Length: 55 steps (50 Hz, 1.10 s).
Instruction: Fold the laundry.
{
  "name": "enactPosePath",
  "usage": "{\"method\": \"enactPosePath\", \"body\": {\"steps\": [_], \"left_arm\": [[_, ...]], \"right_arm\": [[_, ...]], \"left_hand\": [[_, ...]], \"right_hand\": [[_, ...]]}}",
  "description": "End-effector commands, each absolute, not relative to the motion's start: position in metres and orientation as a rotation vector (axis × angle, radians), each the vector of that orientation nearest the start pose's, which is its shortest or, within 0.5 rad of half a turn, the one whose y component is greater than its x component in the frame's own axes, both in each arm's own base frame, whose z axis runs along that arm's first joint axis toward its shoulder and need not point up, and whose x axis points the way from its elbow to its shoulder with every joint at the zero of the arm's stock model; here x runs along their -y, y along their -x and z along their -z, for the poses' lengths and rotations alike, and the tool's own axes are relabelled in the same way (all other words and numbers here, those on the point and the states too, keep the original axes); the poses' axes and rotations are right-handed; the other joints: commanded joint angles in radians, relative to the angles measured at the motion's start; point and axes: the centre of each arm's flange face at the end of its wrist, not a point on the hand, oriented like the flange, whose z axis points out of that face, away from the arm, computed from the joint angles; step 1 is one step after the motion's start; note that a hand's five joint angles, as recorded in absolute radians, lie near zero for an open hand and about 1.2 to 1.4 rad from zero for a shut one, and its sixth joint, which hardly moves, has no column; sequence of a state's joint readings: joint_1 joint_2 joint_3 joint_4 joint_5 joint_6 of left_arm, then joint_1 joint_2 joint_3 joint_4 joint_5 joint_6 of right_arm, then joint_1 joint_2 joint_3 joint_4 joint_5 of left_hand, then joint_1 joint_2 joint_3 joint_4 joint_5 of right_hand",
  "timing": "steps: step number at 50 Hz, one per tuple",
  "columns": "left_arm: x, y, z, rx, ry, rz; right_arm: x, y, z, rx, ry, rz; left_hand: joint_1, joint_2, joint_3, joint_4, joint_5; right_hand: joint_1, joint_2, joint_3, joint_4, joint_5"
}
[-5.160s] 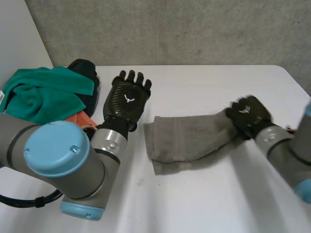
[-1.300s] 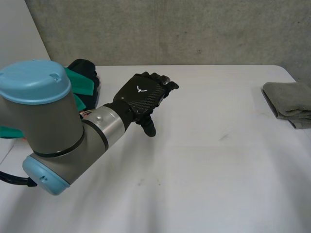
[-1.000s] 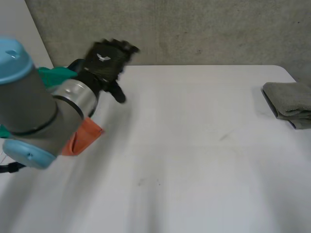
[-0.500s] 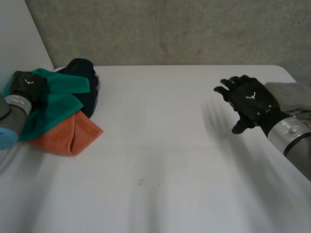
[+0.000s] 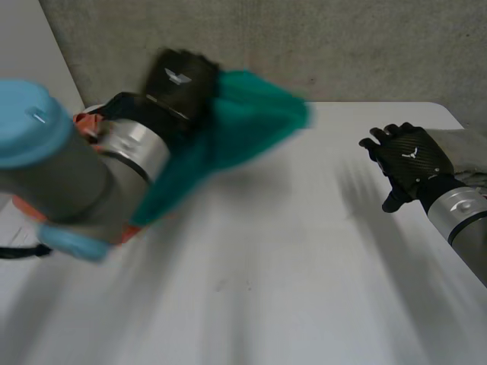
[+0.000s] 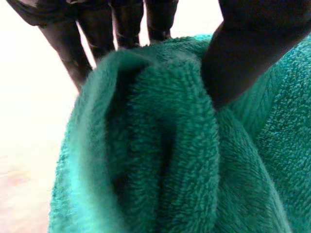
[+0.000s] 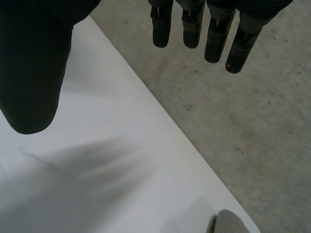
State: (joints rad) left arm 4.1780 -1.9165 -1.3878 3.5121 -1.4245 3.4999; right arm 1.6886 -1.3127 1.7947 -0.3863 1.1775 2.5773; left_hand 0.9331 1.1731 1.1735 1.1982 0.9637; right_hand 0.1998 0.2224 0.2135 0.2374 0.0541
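Left robot hand (image 5: 179, 80) is clamped on the teal towel (image 5: 236, 129), thumb and fingers pinching a bunched fold (image 6: 160, 160). The towel is lifted off the tabletop (image 5: 289, 258) near the far left corner and drapes along the arm. Right robot hand (image 5: 411, 156) has its fingers (image 7: 194, 24) straight and spread, holding nothing, above the tabletop near the right edge. A grey towel (image 5: 472, 152) lies at that edge just beside it.

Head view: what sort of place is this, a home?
Probably a robot test lab, not a home: bare concrete wall, plain white table, and the robot's left hand holding a green towel.
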Motion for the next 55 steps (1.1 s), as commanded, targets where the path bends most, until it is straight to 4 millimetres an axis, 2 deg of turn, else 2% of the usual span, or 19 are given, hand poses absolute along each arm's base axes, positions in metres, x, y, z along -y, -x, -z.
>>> {"method": "enactPosePath", "body": {"steps": [1, 5, 8, 12, 16, 17, 21, 27, 30, 31, 34, 35, 38, 39, 43, 46, 51, 55], "left_arm": [[0.198, 0.391, -0.204, -2.077, -1.514, 2.467], [0.199, 0.39, -0.205, -2.066, -1.512, 2.463], [0.206, 0.384, -0.206, -2.076, -1.475, 2.452], [0.231, 0.355, -0.219, -2.118, -1.312, 2.396], [0.239, 0.339, -0.219, -2.174, -1.221, 2.314], [0.242, 0.331, -0.215, -2.213, -1.184, 2.253], [0.244, 0.321, -0.206, -2.269, -1.138, 2.151], [0.237, 0.301, -0.185, -2.389, -1.084, 1.92], [0.236, 0.291, -0.177, -2.415, -1.025, 1.84], [0.236, 0.288, -0.175, -2.419, -1.008, 1.827], [0.235, 0.283, -0.171, -2.44, -0.966, 1.786], [0.234, 0.282, -0.171, -2.449, -0.961, 1.778], [0.23, 0.279, -0.165, -2.498, -0.943, 1.735], [0.229, 0.278, -0.164, -2.509, -0.94, 1.724], [0.23, 0.274, -0.162, -2.555, -0.903, 1.69], [0.236, 0.27, -0.159, -2.577, -0.869, 1.678], [0.239, 0.274, -0.145, -2.624, -0.879, 1.642], [0.247, 0.281, -0.137, -2.639, -0.889, 1.641]], "right_arm": [[0.314, -0.195, -0.199, -2.099, 1.088, 2.184], [0.318, -0.188, -0.2, -2.123, 1.063, 2.198], [0.32, -0.185, -0.201, -2.128, 1.055, 2.202], [0.322, -0.185, -0.204, -2.124, 1.058, 2.212], [0.318, -0.186, -0.204, -2.15, 1.073, 2.15], [0.316, -0.187, -0.205, -2.166, 1.084, 2.104], [0.306, -0.19, -0.206, -2.211, 1.14, 1.934], [0.285, -0.198, -0.207, -2.266, 1.204, 1.682], [0.269, -0.22, -0.208, -2.183, 1.275, 1.64], [0.258, -0.237, -0.21, -2.113, 1.328, 1.638], [0.248, -0.258, -0.21, -2.035, 1.384, 1.639], [0.243, -0.271, -0.206, -1.995, 1.414, 1.623], [0.237, -0.289, -0.196, -1.95, 1.456, 1.592], [0.232, -0.301, -0.19, -1.921, 1.486, 1.571], [0.225, -0.332, -0.174, -1.845, 1.55, 1.558], [0.228, -0.351, -0.163, -1.818, 1.573, 1.593], [0.245, -0.365, -0.149, -1.835, 1.583, 1.671], [0.258, -0.371, -0.138, -1.837, 1.618, 1.728]], "left_hand": [[-0.752, -0.992, -0.993, -1.017, -0.957], [-0.758, -0.998, -0.998, -1.023, -0.963], [-0.752, -0.992, -0.992, -1.017, -0.957], [-0.74, -0.98, -0.981, -1.005, -0.945], [-0.728, -0.968, -0.969, -0.994, -0.934], [-0.726, -0.965, -0.966, -0.991, -0.931], [-0.702, -0.942, -0.942, -0.967, -0.907], [-0.658, -0.898, -0.898, -0.923, -0.863], [-0.623, -0.863, -0.863, -0.888, -0.828], [-0.62, -0.86, -0.86, -0.885, -0.825], [-0.617, -0.857, -0.857, -0.882, -0.822], [-0.617, -0.857, -0.857, -0.882, -0.822], [-0.614, -0.854, -0.854, -0.879, -0.819], [-0.614, -0.854, -0.854, -0.879, -0.819], [-0.614, -0.854, -0.854, -0.879, -0.819], [-0.561, -0.801, -0.802, -0.827, -0.767], [-0.456, -0.696, -0.696, -0.721, -0.661], [-0.239, -0.479, -0.479, -0.504, -0.444]], "right_hand": [[-0.025, -0.048, -0.039, -0.063, -0.054], [-0.025, -0.048, -0.039, -0.063, -0.054], [-0.025, -0.048, -0.039, -0.063, -0.054], [-0.025, -0.048, -0.039, -0.063, -0.054], [-0.025, -0.048, -0.039, -0.063, -0.054], [-0.025, -0.048, -0.039, -0.063, -0.054], [-0.025, -0.048, -0.039, -0.063, -0.054], [-0.025, -0.048, -0.039, -0.063, -0.054], [-0.025, -0.048, -0.039, -0.063, -0.054], [-0.025, -0.048, -0.039, -0.063, -0.054], [-0.025, -0.048, -0.039, -0.063, -0.054], [-0.025, -0.048, -0.039, -0.063, -0.054], [-0.025, -0.048, -0.039, -0.063, -0.054], [-0.025, -0.048, -0.039, -0.063, -0.054], [0.032, 0.009, 0.018, -0.006, 0.003], [0.067, 0.045, 0.053, 0.029, 0.038], [0.132, 0.109, 0.118, 0.094, 0.103], [0.27, 0.247, 0.256, 0.232, 0.241]]}}
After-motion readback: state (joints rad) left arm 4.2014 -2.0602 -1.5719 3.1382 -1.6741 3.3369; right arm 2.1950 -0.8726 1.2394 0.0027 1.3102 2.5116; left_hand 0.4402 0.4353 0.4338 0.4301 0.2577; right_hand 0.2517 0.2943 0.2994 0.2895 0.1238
